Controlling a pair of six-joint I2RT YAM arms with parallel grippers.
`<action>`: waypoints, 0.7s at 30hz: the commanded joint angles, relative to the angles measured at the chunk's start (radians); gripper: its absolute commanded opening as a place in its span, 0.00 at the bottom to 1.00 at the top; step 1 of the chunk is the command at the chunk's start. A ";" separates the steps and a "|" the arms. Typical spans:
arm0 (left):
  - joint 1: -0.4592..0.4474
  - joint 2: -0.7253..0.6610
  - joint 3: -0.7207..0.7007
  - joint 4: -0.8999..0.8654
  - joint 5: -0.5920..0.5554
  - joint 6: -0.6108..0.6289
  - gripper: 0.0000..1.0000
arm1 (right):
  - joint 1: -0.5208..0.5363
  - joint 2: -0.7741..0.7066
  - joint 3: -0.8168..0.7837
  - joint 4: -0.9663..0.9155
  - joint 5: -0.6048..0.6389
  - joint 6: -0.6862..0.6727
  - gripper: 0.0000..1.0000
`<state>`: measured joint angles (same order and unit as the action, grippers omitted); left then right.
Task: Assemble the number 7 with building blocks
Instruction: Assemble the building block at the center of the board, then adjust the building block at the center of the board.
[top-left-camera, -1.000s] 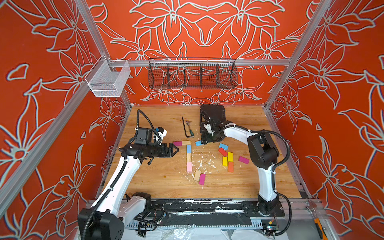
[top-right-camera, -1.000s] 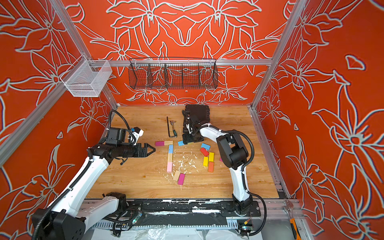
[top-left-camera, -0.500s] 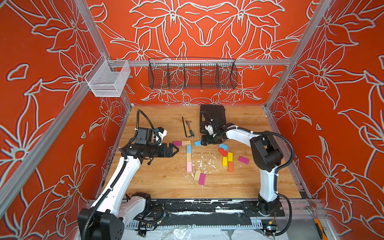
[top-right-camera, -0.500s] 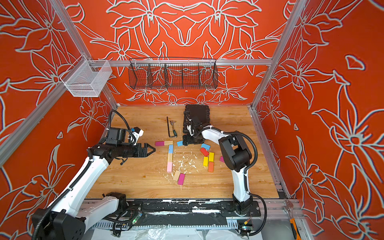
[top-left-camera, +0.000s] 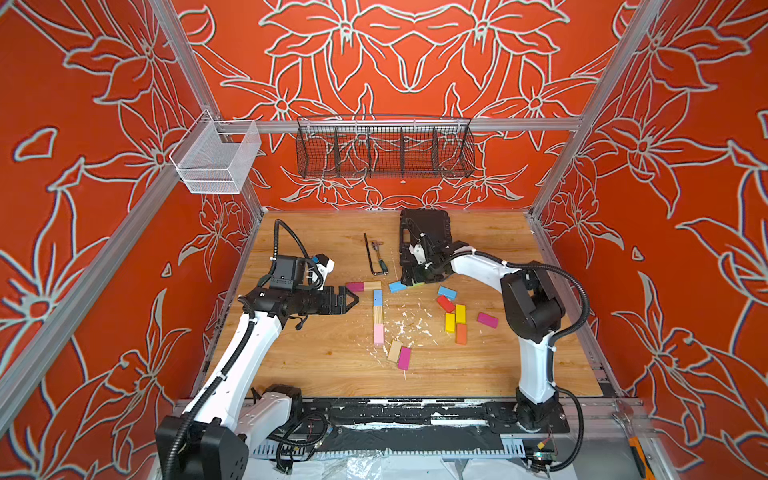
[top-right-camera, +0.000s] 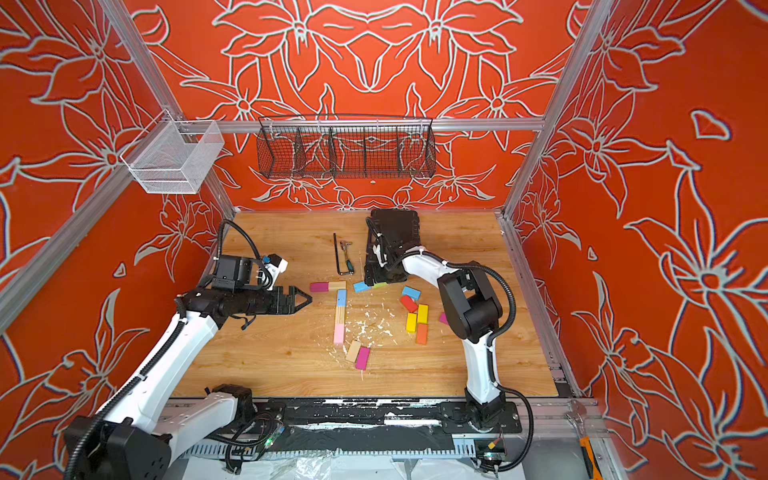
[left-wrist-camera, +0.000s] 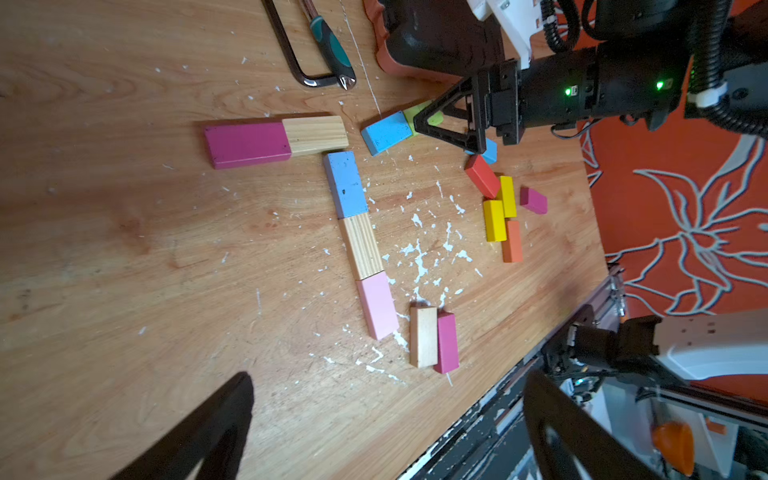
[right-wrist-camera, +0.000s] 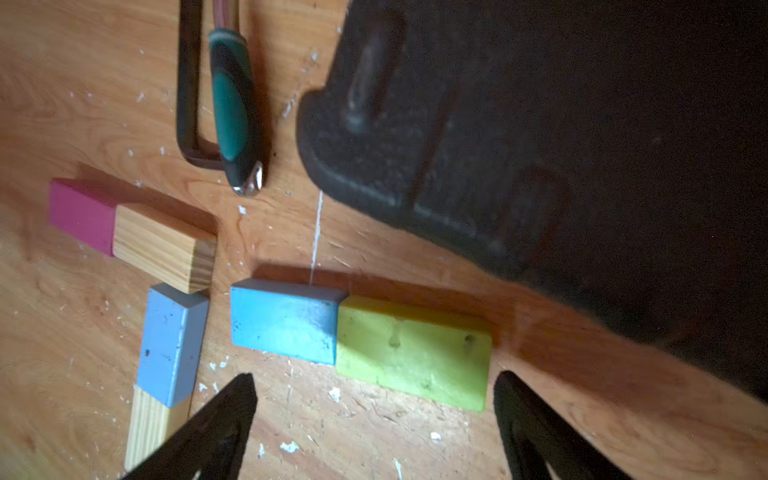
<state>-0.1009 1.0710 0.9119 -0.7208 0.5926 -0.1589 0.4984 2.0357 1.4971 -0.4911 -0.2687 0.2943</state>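
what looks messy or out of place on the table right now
White flakes are scattered over the table just beside the stem of the number 7, like chipped paint or shavings. They look like debris, not part of the build.

The wooden table (top-left-camera: 316, 370) carries scattered building blocks (top-left-camera: 450, 322), a hex key (top-left-camera: 368, 257) and a black case (top-left-camera: 430, 226).

case: black case (top-left-camera: 432, 224) flat on far surface (top-left-camera: 316, 365);
tools: hex key (top-left-camera: 369, 253) touching green-handled tool (top-left-camera: 382, 264), beside case;
baskets: 1 black wire basket (top-left-camera: 384, 151), 1 white mesh basket (top-left-camera: 216, 166);
debris: white flecks (top-left-camera: 409, 324) mid-surface
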 joint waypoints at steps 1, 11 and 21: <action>-0.090 0.073 0.028 0.055 0.014 -0.083 0.98 | -0.005 0.022 0.015 -0.016 -0.001 0.015 0.92; -0.229 0.491 0.343 0.076 -0.017 -0.330 0.97 | -0.050 -0.040 -0.087 0.076 -0.101 0.077 0.97; -0.337 0.754 0.532 0.077 -0.084 -0.401 0.97 | -0.139 -0.149 -0.237 0.112 -0.092 0.105 0.97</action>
<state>-0.4206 1.7855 1.3987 -0.6338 0.5346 -0.5232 0.3847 1.9522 1.3094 -0.3962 -0.3676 0.3737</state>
